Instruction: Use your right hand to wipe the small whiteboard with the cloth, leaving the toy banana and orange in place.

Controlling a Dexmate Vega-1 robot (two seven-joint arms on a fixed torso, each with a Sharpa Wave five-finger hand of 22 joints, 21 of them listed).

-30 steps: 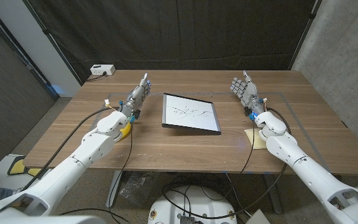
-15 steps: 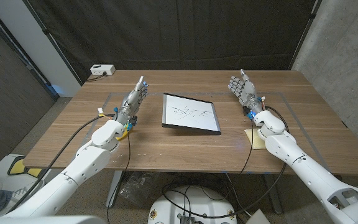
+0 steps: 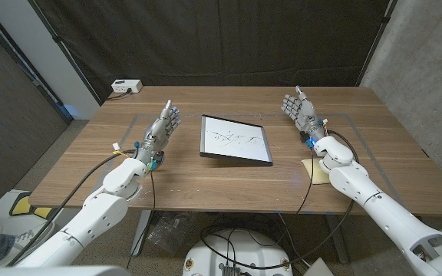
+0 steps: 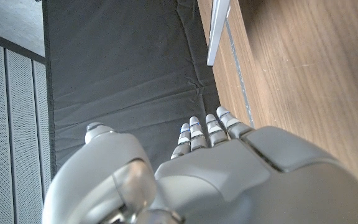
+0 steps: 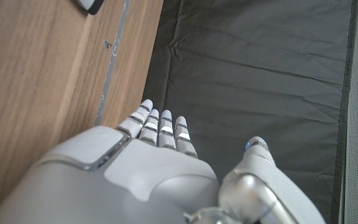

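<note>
The small whiteboard (image 3: 236,139) lies in the middle of the table, with black scribbles on it. Its edge (image 4: 219,31) shows past my left hand's fingers, and one dark corner (image 5: 92,5) in the right wrist view. My left hand (image 3: 161,129) hovers left of the board, open, fingers stretched out and holding nothing. Right of the board, my right hand (image 3: 301,111) is open too, fingers spread and pointing away. A pale cloth (image 3: 313,170) lies on the table, partly under my right forearm. A small yellow patch (image 3: 154,161) peeks out by my left wrist; I cannot tell what it is.
A white box (image 3: 126,86) sits at the table's far left corner. Pale tape lines (image 3: 344,117) mark a rectangle on the wood. Black curtain hangs behind the table, and a concrete wall stands to the right.
My left arm has drawn back toward the near left, and its hand still hovers beside the board. The right hand has barely moved.
</note>
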